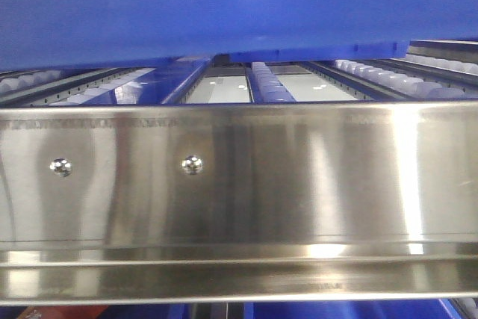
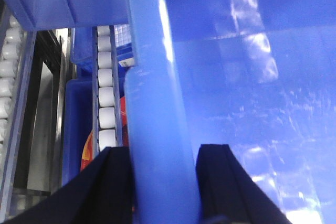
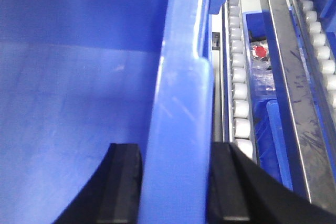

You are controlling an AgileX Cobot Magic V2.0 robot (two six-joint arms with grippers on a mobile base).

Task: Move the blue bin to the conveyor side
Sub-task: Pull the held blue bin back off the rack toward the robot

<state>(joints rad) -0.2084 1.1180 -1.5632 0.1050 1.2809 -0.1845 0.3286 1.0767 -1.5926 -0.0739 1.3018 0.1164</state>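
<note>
left claw (image 2: 165,156) clenching the rim of the blue bin (image 2: 252,108) between its 2 fingers (image 2: 113,187), right claw (image 3: 176,153) clamping the opposite rim likewise, white rollers (image 3: 239,93) running just outside each claw

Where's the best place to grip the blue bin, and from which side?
Take the blue bin by its thick top rim, one hand per side wall, coming from above. Its sides are smooth and glossy; the rim gives a lip the fingers can straddle, as the left hand and right hand do now.
</note>
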